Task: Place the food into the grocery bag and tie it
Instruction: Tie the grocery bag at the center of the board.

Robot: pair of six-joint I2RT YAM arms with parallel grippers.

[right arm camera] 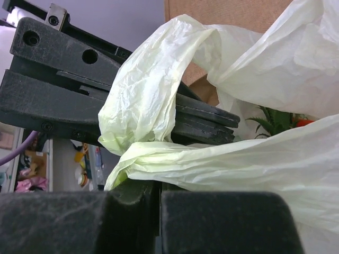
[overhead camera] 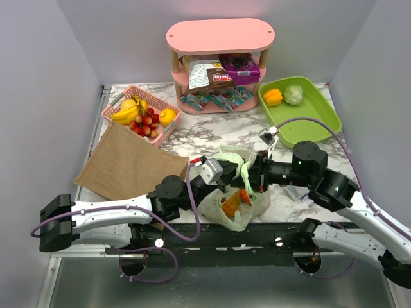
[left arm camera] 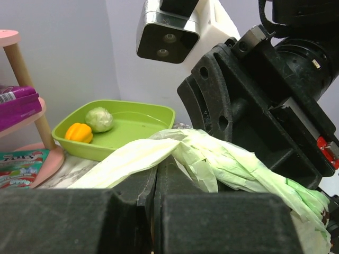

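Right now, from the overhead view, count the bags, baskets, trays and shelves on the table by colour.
Pink: 2, the shelf and the basket
Green: 2, the tray and the grocery bag
Brown: 1, the paper bag
Total: 5

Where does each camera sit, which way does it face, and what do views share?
Top external: above and behind, looking down at the table; left arm and right arm show.
Left wrist: behind the left tool, facing the green tray; own shut fingers show.
Right wrist: behind the right tool, facing the brown paper bag; own shut fingers show.
All three share the grocery bag.
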